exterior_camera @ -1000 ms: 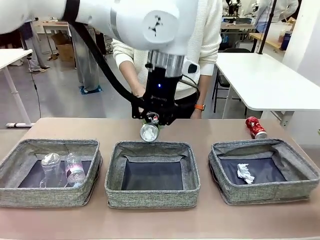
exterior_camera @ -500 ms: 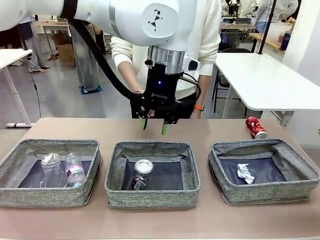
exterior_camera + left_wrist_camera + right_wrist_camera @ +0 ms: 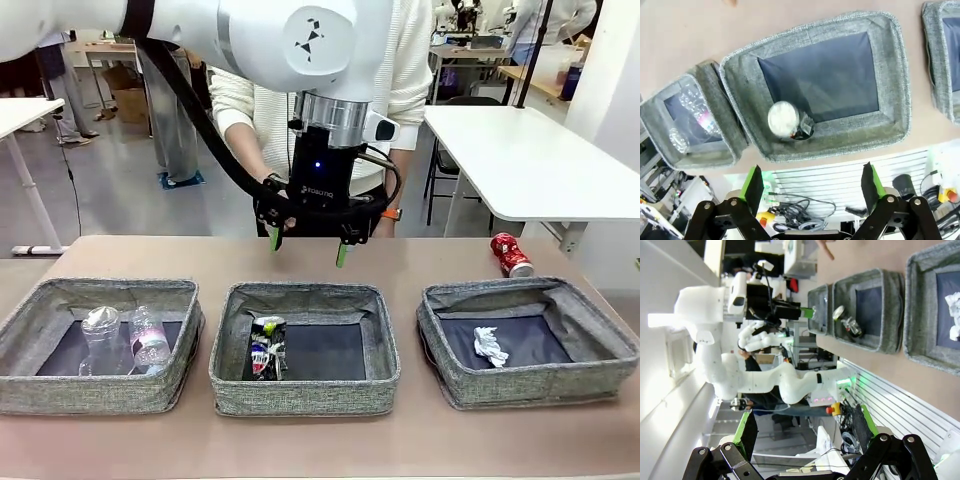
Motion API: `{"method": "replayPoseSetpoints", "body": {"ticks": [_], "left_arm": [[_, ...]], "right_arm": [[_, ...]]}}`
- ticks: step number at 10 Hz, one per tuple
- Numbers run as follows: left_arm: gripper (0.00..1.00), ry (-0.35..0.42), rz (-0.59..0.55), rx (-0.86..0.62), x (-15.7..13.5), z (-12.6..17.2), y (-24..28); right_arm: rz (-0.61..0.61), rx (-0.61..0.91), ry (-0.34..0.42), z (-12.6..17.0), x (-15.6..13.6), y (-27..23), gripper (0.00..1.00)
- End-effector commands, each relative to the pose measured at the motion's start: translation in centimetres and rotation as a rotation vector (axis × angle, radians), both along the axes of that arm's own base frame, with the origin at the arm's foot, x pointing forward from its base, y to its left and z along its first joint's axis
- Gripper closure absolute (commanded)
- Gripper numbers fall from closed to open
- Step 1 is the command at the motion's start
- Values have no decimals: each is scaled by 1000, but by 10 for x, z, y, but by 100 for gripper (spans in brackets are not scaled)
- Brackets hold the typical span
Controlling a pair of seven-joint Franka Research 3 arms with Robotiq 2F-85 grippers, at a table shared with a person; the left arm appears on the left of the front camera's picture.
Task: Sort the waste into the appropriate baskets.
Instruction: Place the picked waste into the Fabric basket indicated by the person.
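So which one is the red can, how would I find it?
Look at the three grey baskets on the table. Past the right basket, toward the person, lies the crushed red can on bare tabletop. It's the one piece of waste outside any basket.

Three baskets in a row across the near table: left basket (image 3: 100,345), middle basket (image 3: 305,345), right basket (image 3: 528,340). Bottle (image 3: 150,338) and cup (image 3: 102,338) side by side in the left one. Can (image 3: 266,347) in the middle basket's left part. Paper wad (image 3: 490,346) in the right basket. Second can (image 3: 511,254) on the table behind the right basket. Left gripper (image 3: 308,246) above the middle basket's far edge
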State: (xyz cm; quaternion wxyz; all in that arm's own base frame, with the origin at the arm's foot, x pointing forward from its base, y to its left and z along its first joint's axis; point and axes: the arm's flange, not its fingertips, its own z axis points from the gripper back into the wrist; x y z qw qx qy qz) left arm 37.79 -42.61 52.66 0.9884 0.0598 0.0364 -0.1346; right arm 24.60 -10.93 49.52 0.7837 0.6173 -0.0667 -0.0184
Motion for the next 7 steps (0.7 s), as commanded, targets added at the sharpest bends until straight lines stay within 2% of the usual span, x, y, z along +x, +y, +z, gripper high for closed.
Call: {"method": "replayPoseSetpoints", "body": {"ticks": [1, 3, 4, 5, 7], "left_arm": [[0, 57, -41, -106, 3, 9, 18], [0, 106, -95, -338, 16, 43, 71], [0, 119, -49, -442, 24, 72, 127], [0, 112, 18, -515, 27, 89, 184], [0, 128, 200, -725, 21, 88, 297]], "right_arm": [[5, 16, -19, 3, 1, -2, 0], [5, 16, -19, 3, 1, -2, 0], [5, 16, -19, 3, 1, -2, 0], [5, 16, -19, 3, 1, -2, 0], [5, 16, -19, 3, 1, -2, 0]]}}
